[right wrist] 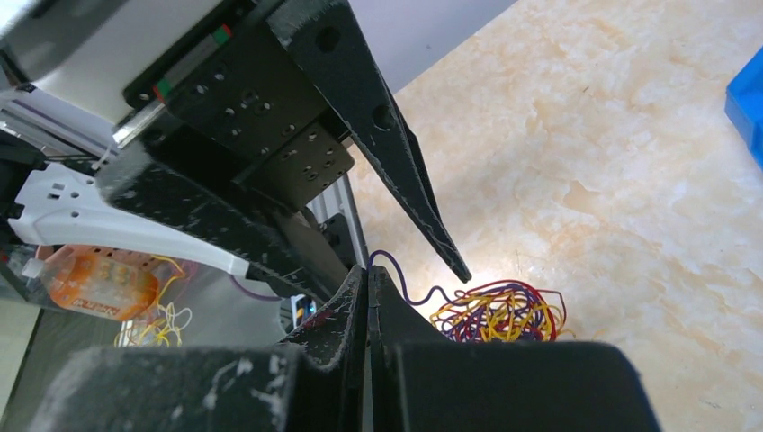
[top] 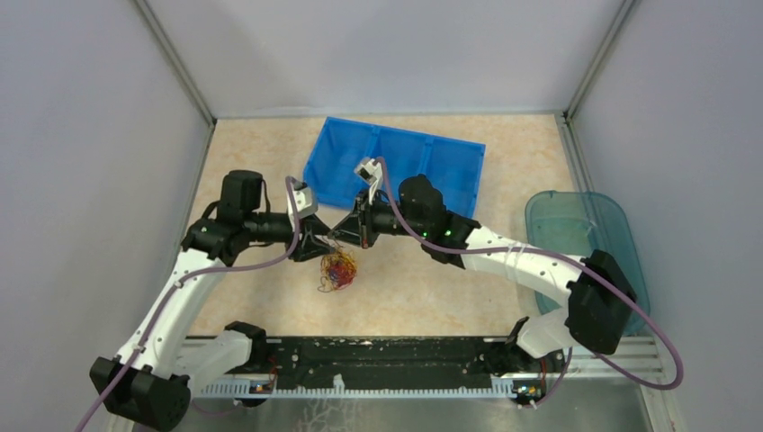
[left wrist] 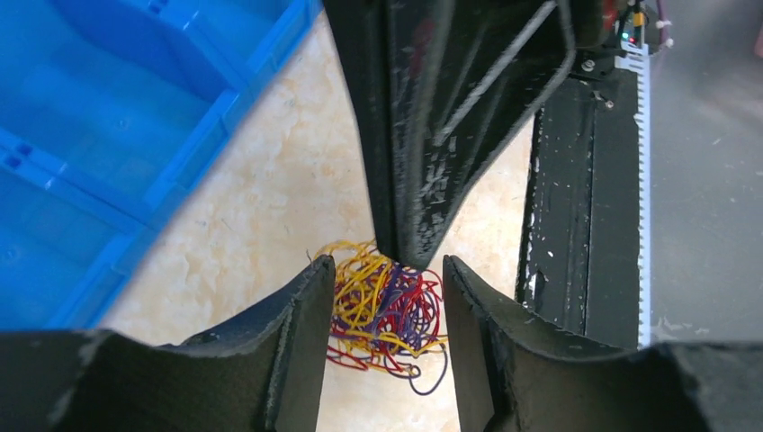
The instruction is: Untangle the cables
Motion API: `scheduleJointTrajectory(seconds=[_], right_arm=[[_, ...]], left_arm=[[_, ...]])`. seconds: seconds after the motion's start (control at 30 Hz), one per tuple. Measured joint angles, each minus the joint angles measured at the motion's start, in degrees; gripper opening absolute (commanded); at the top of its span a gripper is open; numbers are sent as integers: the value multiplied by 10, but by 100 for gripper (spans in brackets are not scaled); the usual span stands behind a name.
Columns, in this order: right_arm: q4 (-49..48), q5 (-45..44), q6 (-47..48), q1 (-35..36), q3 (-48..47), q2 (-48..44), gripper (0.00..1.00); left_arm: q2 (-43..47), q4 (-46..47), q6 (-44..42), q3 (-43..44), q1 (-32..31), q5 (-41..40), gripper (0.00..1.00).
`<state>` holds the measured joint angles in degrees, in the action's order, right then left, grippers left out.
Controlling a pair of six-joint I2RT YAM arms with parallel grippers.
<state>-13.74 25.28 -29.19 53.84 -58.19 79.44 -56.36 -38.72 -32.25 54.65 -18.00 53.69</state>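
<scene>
Red, yellow and purple thin wire cables sit knotted, none freed; my right gripper has its jaws shut on a purple strand, and my left gripper has its jaws half open, empty.

There are two robot arms, each with one end effector: the left end effector and the right end effector. One tangle of cables shows three colours, red, yellow and dark purple; its strands are too many to count. The desk carries one blue bin with three compartments and one clear teal tub.
</scene>
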Motion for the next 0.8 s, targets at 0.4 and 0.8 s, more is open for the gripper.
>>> scheduleJointTrajectory(seconds=[0.4,0.8], right_arm=[[-2,31,-7,0,0,-15,0],[-6,46,-19,0,0,-19,41]], left_arm=[[30,-88,-115,14,0,58,26],[24,-79,-89,31,0,55,0]])
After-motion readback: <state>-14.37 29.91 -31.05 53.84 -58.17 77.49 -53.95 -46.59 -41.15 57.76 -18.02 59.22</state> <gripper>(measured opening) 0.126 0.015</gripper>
